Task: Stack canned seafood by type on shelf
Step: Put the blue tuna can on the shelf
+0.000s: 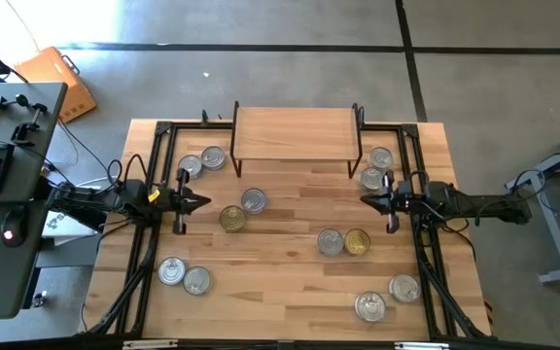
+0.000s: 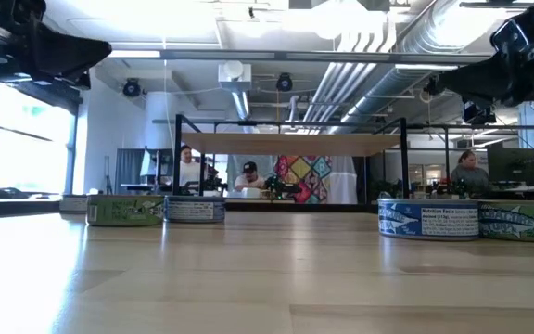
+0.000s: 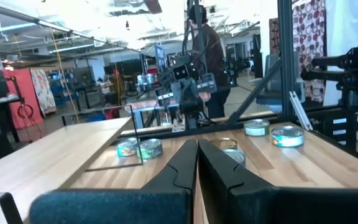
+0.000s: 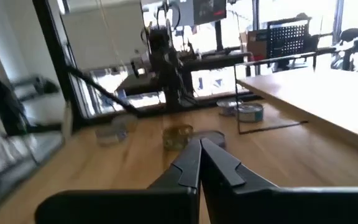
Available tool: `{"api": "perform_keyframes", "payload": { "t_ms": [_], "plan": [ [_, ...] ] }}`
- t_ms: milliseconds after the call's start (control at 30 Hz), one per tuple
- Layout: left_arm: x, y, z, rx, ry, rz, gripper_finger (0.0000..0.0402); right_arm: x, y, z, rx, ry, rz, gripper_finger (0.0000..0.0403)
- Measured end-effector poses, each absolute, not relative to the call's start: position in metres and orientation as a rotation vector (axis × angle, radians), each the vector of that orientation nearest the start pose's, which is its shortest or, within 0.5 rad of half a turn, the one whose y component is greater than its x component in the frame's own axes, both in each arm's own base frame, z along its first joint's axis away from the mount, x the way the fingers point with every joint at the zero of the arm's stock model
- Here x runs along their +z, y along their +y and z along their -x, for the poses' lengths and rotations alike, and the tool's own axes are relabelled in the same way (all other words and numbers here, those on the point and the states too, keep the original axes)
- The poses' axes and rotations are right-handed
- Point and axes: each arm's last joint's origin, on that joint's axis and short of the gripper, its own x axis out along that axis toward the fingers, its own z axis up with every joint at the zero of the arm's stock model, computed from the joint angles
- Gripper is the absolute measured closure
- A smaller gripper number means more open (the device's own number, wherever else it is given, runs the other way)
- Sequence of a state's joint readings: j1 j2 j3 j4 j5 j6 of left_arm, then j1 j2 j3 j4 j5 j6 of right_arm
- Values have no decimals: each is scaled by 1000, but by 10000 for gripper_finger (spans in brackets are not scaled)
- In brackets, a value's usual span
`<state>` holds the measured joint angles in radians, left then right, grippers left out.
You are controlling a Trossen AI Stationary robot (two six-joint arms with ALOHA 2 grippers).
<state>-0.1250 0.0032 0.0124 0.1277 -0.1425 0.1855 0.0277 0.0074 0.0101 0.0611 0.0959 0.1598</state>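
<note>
Several short round tins of canned seafood lie flat on the wooden table: a silver one (image 1: 253, 201) and a gold one (image 1: 231, 219) near the middle, a silver and gold pair (image 1: 344, 242) to their right, and pairs by each corner. The shelf (image 1: 295, 133), a light wooden top on thin black legs, stands at the far middle with nothing on it. My left gripper (image 1: 205, 202) hangs shut above the table's left side, pointing toward the middle. My right gripper (image 1: 365, 200) hangs shut above the right side, facing it. Neither touches a tin.
Black metal frame rails (image 1: 154, 243) run along both table sides under the arms. Two tins (image 1: 202, 161) sit left of the shelf, two (image 1: 376, 167) right of it. Bare wood (image 1: 280, 282) lies in the near middle. A person (image 3: 209, 43) stands beyond the table.
</note>
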Motion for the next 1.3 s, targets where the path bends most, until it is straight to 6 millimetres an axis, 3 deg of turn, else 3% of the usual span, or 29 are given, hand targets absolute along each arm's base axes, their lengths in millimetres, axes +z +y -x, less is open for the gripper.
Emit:
{"api": "perform_keyframes", "payload": {
  "t_ms": [233, 333, 533, 667, 800, 1067, 1167, 1300],
  "plan": [
    [182, -8, -95, 39, -151, -193, 394, 189, 1, -95, -19, -241, -201, 402],
    [188, -7, -94, 52, -220, -218, 394, 183, 8, -100, 103, -158, -213, 402],
    [193, -7, -93, 59, -269, -215, 394, 168, 25, -118, 142, 24, -190, 402],
    [193, -7, -93, 51, -270, -156, 394, 170, 41, -131, 209, 97, -136, 402],
    [194, -7, -93, 52, -277, -148, 394, 177, 58, -147, 168, 194, -92, 397],
    [195, -6, -92, 74, -291, -120, 394, 190, 99, -193, 74, 458, -27, 303],
    [194, -6, -94, 84, -273, -90, 394, 185, 113, -208, 25, 569, -6, 273],
    [190, -7, -97, 78, -228, -70, 394, 166, 131, -226, -28, 667, 43, 263]
  ]
}}
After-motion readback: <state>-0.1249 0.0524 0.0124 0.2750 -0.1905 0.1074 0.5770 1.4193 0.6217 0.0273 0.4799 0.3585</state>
